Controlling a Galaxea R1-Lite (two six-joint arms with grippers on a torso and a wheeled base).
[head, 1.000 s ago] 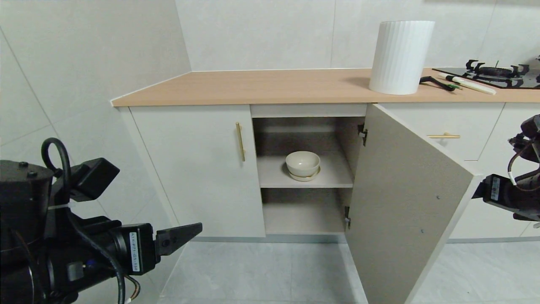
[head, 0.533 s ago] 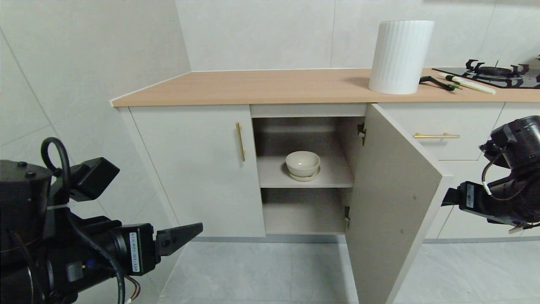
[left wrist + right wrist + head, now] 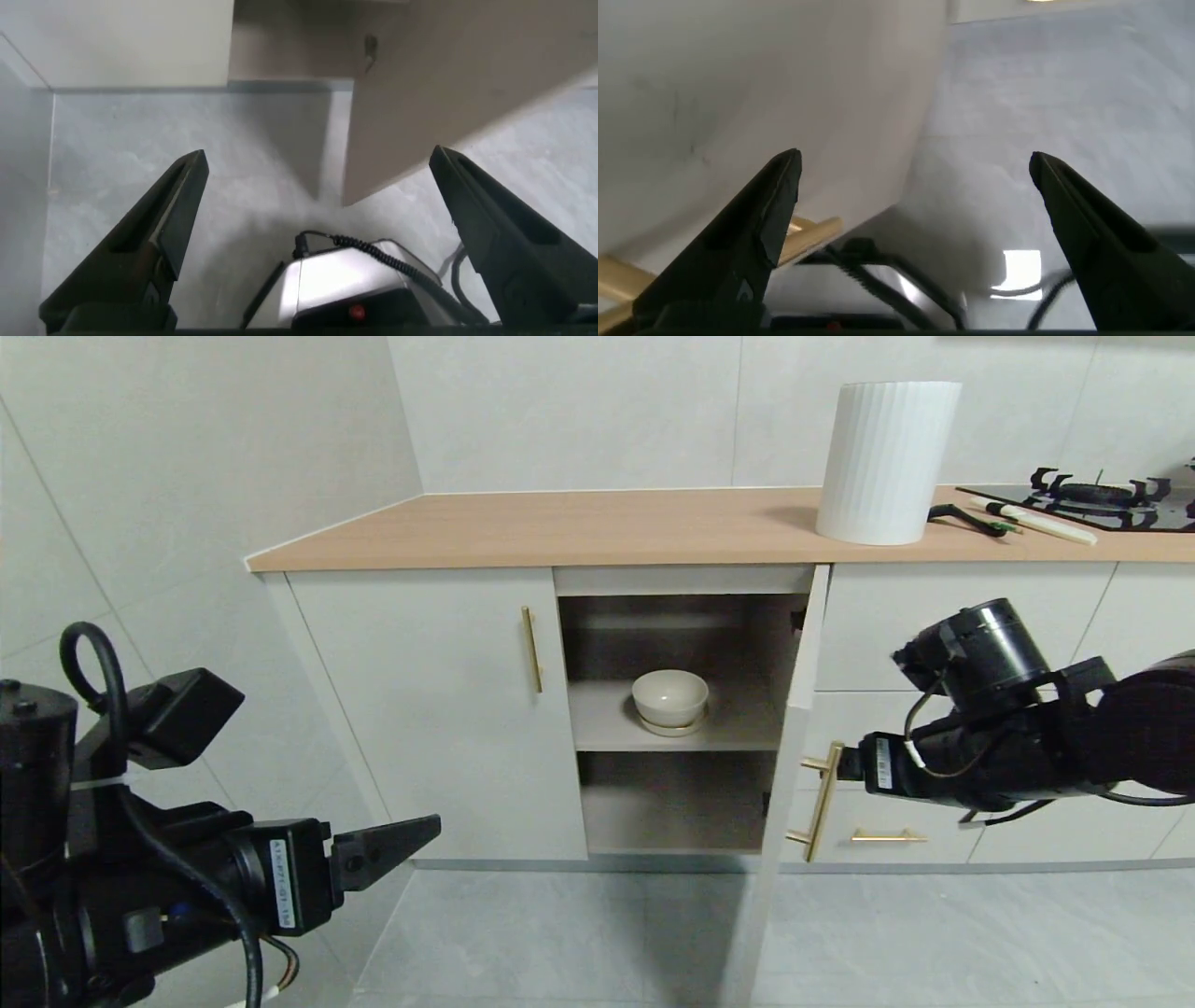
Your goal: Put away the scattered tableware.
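1. I read the left gripper low at the far left, in front of the closed door. Its fingers are spread wide above the floor, with nothing between them.
2. The bowl sits on a small plate on the upper shelf of the open compartment under the desk.
3. The open door stands edge-on to the head camera, with its gold handle facing right.
4. The right gripper sits just beside the handle's upper end, spread wide and holding nothing. I cannot tell whether it touches.
5. On the desk stands a white ribbed canister. To its right, utensils lie near the stove.
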